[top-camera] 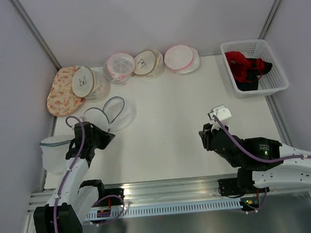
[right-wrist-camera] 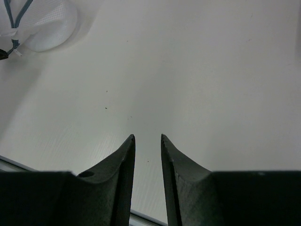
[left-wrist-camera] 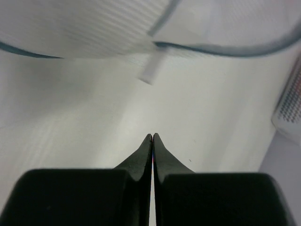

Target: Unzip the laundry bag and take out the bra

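Laundry bag of white mesh with blue-grey zipper trim [top-camera: 111,110] lies at left of white worktop [top-camera: 168,132], just ahead of left end effector [top-camera: 107,137], fingers pressed together, gripping nothing. Bag contents not discernible. Right end effector [top-camera: 204,136] well apart from bag, fingers slightly spread. White slatted plastic basket [top-camera: 262,89] at far right holds red and black garments [top-camera: 246,67].

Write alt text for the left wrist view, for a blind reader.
The left tool, black and shut, points across the white table at a white mesh laundry bag with blue-grey trim, without touching it. A small white tab sticks out from the bag's edge.
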### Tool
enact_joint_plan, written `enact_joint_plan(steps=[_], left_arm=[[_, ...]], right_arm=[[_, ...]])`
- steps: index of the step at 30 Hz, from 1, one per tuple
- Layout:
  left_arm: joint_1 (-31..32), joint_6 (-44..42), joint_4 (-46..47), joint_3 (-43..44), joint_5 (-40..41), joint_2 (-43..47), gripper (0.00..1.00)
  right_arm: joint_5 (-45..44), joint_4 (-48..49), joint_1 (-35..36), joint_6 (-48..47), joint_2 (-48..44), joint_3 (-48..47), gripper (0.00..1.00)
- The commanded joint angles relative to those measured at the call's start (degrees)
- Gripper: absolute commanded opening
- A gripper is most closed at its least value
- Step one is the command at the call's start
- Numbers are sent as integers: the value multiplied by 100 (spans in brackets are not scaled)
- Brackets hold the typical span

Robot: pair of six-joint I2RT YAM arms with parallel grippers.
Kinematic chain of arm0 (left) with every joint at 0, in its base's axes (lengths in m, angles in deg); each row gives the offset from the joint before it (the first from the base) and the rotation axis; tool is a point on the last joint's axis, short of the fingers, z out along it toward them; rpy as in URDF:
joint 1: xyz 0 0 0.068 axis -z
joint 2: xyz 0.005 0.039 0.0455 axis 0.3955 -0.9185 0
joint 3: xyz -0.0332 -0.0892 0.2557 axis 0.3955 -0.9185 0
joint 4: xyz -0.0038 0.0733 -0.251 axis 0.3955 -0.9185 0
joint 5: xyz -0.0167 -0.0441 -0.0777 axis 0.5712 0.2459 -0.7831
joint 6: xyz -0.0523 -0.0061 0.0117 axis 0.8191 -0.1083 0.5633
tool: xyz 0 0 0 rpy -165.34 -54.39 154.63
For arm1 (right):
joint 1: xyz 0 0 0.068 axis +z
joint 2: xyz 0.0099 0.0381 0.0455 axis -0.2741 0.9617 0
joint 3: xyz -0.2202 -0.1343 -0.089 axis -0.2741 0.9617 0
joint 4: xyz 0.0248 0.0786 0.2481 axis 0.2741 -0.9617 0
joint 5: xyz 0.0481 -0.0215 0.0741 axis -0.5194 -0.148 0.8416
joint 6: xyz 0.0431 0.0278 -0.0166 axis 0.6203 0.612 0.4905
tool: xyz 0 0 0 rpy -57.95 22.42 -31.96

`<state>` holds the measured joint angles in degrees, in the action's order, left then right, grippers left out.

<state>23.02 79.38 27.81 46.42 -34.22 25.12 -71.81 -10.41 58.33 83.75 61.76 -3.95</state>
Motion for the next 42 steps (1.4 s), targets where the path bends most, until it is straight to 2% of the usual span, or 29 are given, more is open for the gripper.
enact_joint_plan(steps=[1, 5, 11, 12, 14, 17, 21, 26, 31, 35, 38, 42], left_arm=[[553, -86, 564, 618, -1306, -218, 2], [1343, -349, 1030, 1129, -1710, -929, 2], [1600, -455, 1541, 1866, -1711, -2326, 2], [1592, -456, 1542, 1999, -1728, -2850, 2], [1618, -490, 1726, 2394, -1746, -3337, 2], [1601, -552, 1648, 2843, -1282, -3988, 2], [1364, -509, 1323, 3125, -97, -4402, 2], [452, -140, 1068, 2888, 748, -4271, 2], [-428, 203, 751, 2203, 1646, -3648, 2], [-1113, 229, -38, 2167, 2032, -3532, 2], [-1439, 694, -1031, 2255, 2349, -3445, 2], [-1634, 1248, -1402, 1844, 2542, -2543, 2]], right_arm=[[-127, 211, -6, 6, -6, 56, 34], [-110, 325, -14, -20, 170, 38, 34], [-110, 325, -6, 15, 329, -6, 34], [-110, 325, -6, 24, 329, -6, 34], [-144, 290, -6, 41, 320, -23, 34], [-188, 185, -14, 85, 320, -41, 34], [-206, 53, -6, 173, 233, -32, 33], [-180, -105, -6, 287, 65, 56, 33], [-189, -97, -6, 305, -84, 179, 33], [-232, -44, -6, 261, -84, 170, 32], [-268, -62, -6, 244, -76, 126, 32], [-250, 9, -6, 165, -84, 135, 33]])
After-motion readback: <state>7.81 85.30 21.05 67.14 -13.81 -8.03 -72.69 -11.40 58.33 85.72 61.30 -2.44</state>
